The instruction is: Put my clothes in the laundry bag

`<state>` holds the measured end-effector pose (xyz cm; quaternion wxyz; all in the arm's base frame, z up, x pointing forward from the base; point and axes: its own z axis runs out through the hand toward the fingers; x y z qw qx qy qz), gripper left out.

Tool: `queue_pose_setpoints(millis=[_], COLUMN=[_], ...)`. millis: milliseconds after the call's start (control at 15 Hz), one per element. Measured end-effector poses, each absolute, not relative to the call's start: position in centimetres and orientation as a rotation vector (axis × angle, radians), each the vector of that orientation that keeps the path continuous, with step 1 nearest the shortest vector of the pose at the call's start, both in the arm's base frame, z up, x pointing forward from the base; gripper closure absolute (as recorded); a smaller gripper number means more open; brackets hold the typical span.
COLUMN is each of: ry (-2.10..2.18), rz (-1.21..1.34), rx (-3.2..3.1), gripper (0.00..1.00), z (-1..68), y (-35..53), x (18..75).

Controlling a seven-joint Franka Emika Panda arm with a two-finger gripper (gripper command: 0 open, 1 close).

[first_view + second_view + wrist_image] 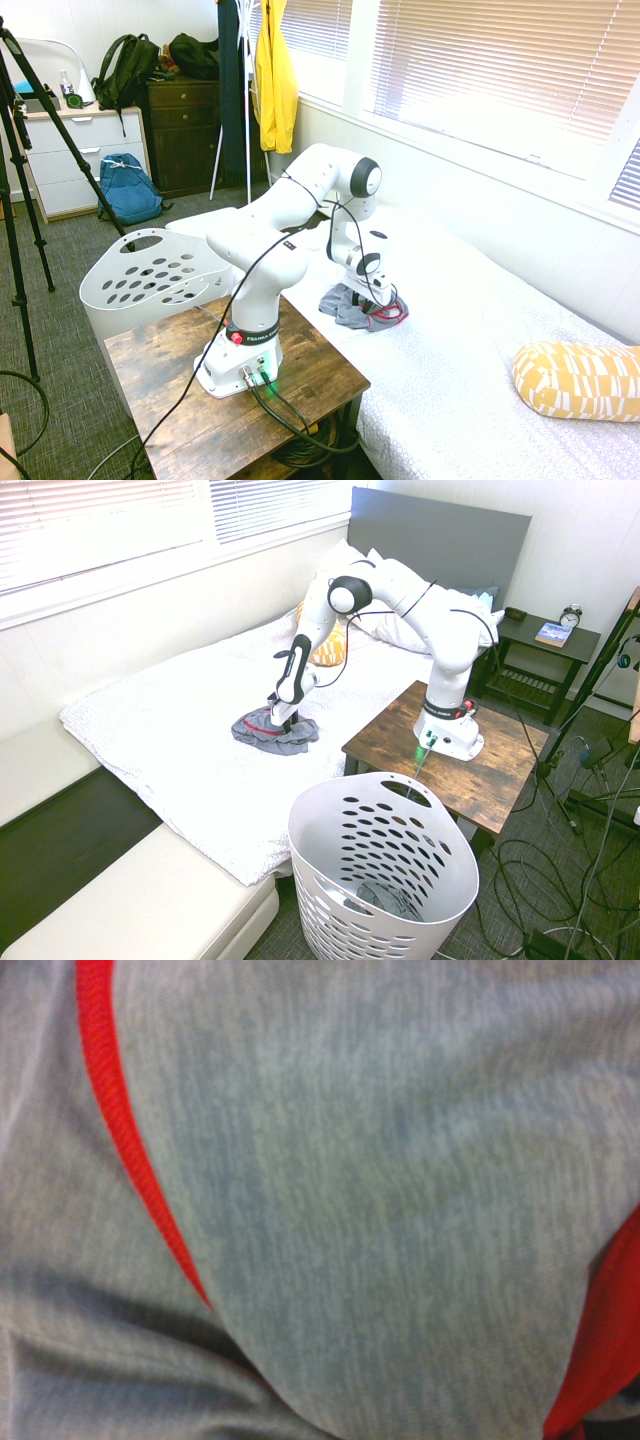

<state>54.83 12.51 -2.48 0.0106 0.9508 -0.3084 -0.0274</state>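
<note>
Pincer (281,720) pressed down into the clothes (268,733) — on the bed (180,750).

Arm bent down, tool (279,723) lowered (fingers seemingly hidden).

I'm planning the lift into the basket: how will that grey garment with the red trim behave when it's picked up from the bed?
The grey garment lies crumpled in soft folds on the white bed cover, so it will probably hang limp and drape below the tool. The wrist view shows thin knit fabric, so it is likely light. Loose edges may trail and could catch on the laundry basket rim.
</note>
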Motion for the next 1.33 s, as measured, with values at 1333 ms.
queue_pose_setpoints(millis=[1333], ry=[-0.667], rz=[0.324], rx=[3.08], gripper=[1.0], z=[44.3], y=[21.3], x=[58.1])
